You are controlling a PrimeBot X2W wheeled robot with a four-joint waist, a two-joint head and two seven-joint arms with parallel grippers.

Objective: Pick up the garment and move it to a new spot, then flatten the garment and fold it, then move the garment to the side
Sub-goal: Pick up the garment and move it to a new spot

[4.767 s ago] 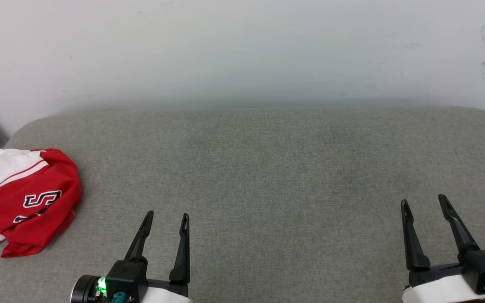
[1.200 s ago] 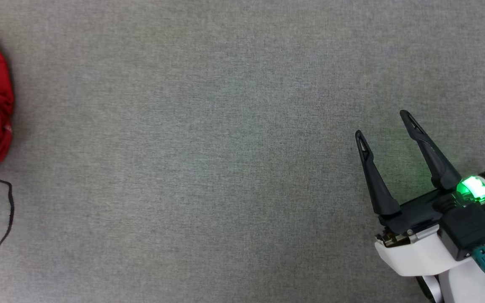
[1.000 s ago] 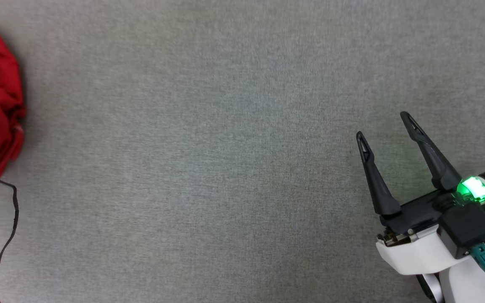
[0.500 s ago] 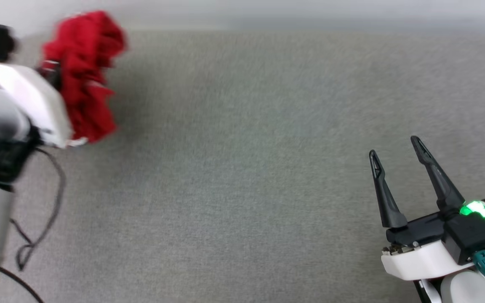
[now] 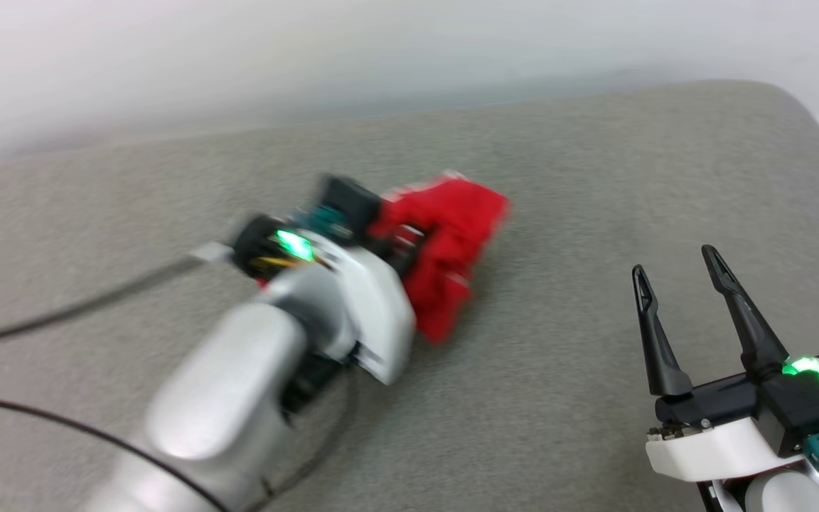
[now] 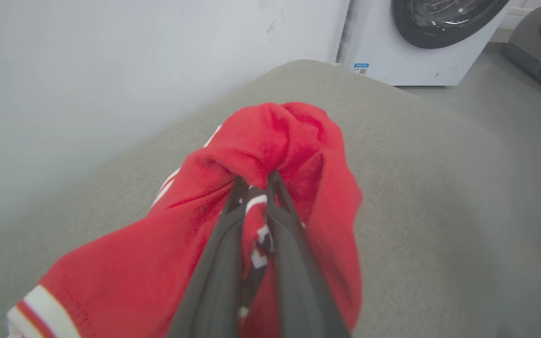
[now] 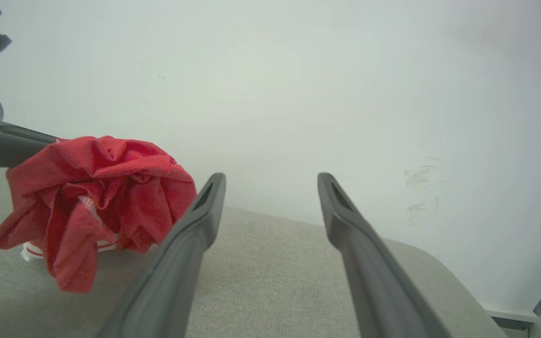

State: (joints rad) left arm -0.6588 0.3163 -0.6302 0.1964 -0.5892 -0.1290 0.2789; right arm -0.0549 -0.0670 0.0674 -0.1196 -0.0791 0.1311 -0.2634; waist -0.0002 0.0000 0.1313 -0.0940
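The garment [image 5: 452, 242] is a crumpled red bunch with bits of white and striped trim, near the middle of the grey padded surface [image 5: 566, 398]. My left gripper [image 6: 256, 179] is shut on a fold of it, with red cloth [image 6: 275, 136] draped over both fingertips. Seen from the right wrist, the bundle [image 7: 96, 188] hangs from the left gripper's fingers, its lowest folds at or just above the padding. My right gripper [image 5: 673, 262] stands open at the lower right with nothing between its fingers, a little way right of the garment. The right wrist view shows the same open gripper [image 7: 271, 178].
A pale wall [image 5: 381, 50] runs behind the padded surface, whose rounded right corner [image 5: 800, 114] lies at the far right. A black cable [image 5: 61, 423] trails from my left arm. A white washing machine [image 6: 421, 37] stands beyond the surface's end.
My left arm has carried the bunched garment from the far left edge toward the middle, and the head camera has shifted too. The right gripper has stayed open, low on the right.
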